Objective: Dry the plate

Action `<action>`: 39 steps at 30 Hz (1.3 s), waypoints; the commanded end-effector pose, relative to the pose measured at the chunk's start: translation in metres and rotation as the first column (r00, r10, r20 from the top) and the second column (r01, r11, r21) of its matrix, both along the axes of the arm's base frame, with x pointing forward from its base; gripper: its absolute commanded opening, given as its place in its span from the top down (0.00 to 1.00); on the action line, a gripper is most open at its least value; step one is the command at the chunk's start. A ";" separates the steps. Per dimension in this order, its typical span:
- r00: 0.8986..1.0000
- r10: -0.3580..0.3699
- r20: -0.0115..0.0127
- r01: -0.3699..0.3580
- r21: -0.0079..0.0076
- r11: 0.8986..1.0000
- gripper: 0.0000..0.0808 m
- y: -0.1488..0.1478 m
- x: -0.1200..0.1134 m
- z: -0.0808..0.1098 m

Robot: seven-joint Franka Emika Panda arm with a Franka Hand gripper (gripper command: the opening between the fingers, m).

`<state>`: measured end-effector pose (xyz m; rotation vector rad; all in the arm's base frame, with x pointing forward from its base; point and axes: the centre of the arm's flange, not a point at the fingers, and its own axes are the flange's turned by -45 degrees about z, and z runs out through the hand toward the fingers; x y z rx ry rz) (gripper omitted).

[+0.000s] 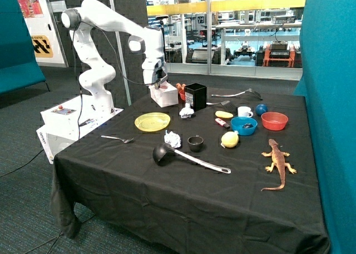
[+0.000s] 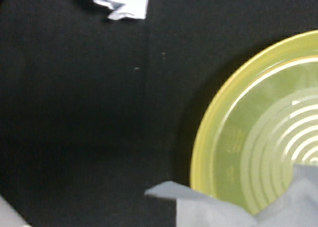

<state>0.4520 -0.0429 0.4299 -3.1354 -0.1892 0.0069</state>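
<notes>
One yellow plate point(image 1: 152, 121) flat on black cloth, rim up, hand point(image 1: 159, 85) above w/ white tissue point(image 2: 233, 207), grip state unclear.

Robot arm point(image 1: 105, 29): glossy white rounded link shells w/ grey joint rings and a dark round cap on the elbow joint at approx. 10 o'clock of the outside view. Thin black cable runs alongside the links down toward the base. Wrist section white w/ a dark lower part where the gripper point(image 1: 159, 85) sits. Beside the base is a white box point(image 1: 69, 120) w/ a small red button on top and dark printed markings on its side.
</notes>
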 end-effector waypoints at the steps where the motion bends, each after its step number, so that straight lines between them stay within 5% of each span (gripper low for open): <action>1: 1.000 0.015 0.004 -0.015 0.000 1.000 1.00 -0.031 0.006 -0.021; 12: 1.000 0.024 0.004 -0.024 0.000 1.000 1.00 -0.070 0.001 -0.041; 25: 0.999 0.051 0.004 -0.051 0.000 0.999 1.00 -0.090 -0.042 -0.075; 39: 0.994 0.106 0.004 -0.106 0.000 0.994 1.00 -0.070 -0.048 -0.090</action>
